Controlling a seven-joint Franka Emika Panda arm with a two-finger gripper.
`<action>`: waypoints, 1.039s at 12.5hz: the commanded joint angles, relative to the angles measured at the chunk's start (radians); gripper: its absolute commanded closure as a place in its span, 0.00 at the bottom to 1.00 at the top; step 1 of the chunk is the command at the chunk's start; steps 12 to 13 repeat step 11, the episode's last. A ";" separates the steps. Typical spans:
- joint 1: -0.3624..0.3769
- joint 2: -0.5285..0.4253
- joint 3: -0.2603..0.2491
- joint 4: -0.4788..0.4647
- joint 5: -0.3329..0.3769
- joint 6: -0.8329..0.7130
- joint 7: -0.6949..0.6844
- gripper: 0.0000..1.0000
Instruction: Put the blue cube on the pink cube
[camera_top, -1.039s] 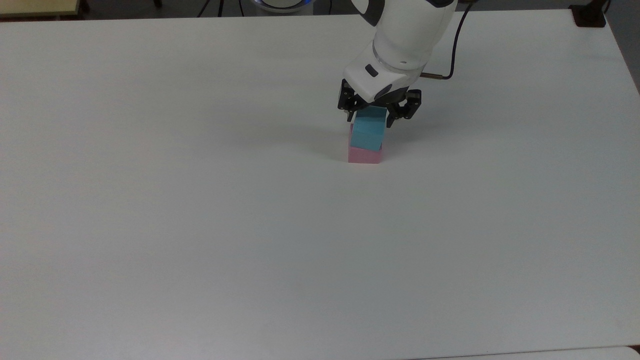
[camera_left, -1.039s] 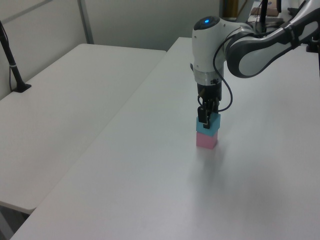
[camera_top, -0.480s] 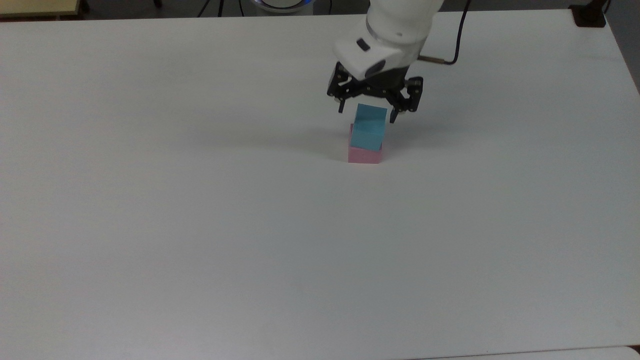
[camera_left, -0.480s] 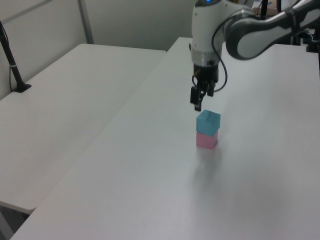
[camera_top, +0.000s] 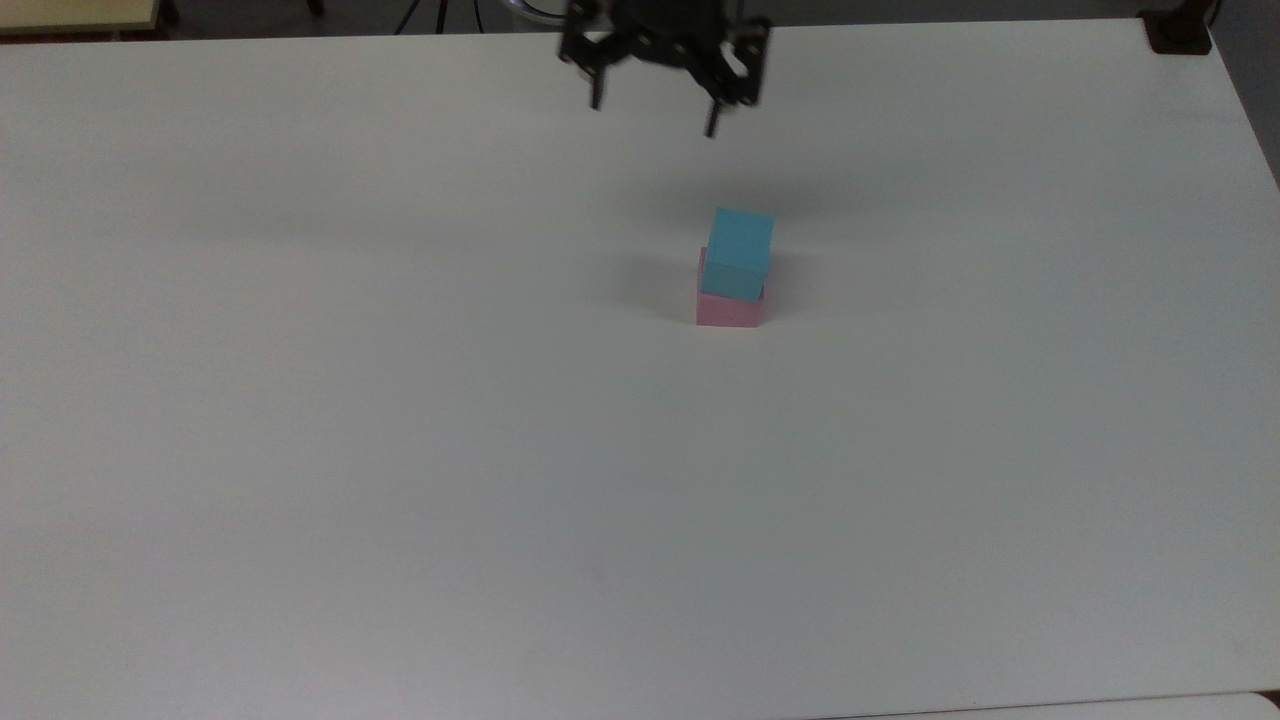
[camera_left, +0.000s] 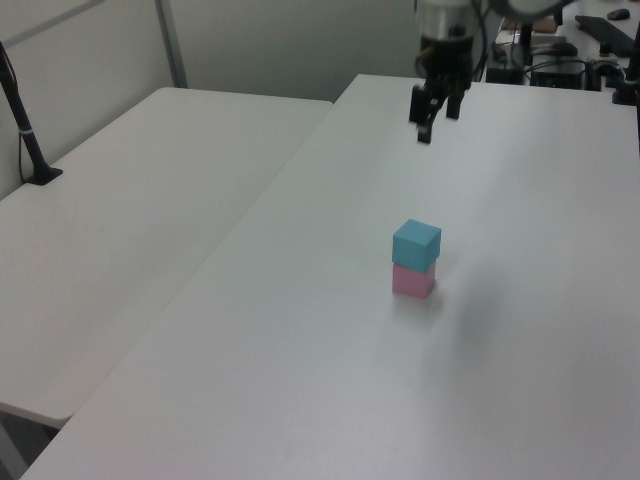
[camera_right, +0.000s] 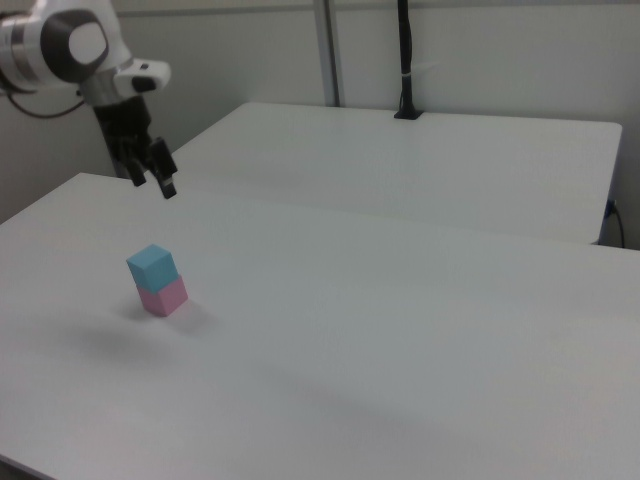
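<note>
The blue cube (camera_top: 741, 251) (camera_left: 416, 243) (camera_right: 152, 266) rests on top of the pink cube (camera_top: 729, 309) (camera_left: 412, 281) (camera_right: 164, 297), turned a little off square against it. The stack stands alone on the white table (camera_top: 400, 450). My gripper (camera_top: 653, 115) (camera_left: 431, 124) (camera_right: 153, 184) hangs open and empty high above the table, well beyond the stack toward the top view's upper edge. Its black fingers (camera_top: 712, 118) point down, apart from both cubes.
A second white table (camera_left: 130, 200) (camera_right: 420, 160) adjoins this one along a seam. A black post (camera_left: 25, 130) (camera_right: 404, 60) stands on that second table. A dark clamp (camera_top: 1178, 30) sits at the top view's upper right corner.
The gripper let go of the blue cube, rose and drew back toward the top view's upper edge. The blue cube stayed on the pink cube.
</note>
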 joint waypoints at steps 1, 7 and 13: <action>-0.005 -0.101 -0.137 -0.024 0.051 -0.042 -0.133 0.00; -0.008 -0.155 -0.311 -0.031 0.056 -0.058 -0.569 0.00; -0.008 -0.152 -0.313 -0.028 0.068 -0.062 -0.567 0.00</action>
